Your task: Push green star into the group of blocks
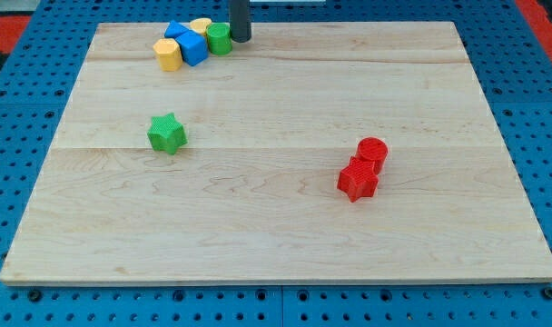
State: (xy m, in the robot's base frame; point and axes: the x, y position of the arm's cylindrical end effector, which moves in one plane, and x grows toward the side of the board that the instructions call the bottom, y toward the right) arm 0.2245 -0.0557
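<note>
The green star (167,133) lies alone on the left half of the wooden board (276,227). A group of blocks sits at the view's top left: a yellow hexagon-like block (168,54), a blue cube (192,47), another blue block (176,31), a yellow block (202,25) and a green cylinder (220,38). My tip (241,39) stands just right of the green cylinder, at the group's right side, far above and right of the green star.
A red cylinder (372,151) and a red star-like block (358,180) touch each other on the right half of the board. A blue perforated table (530,109) surrounds the board.
</note>
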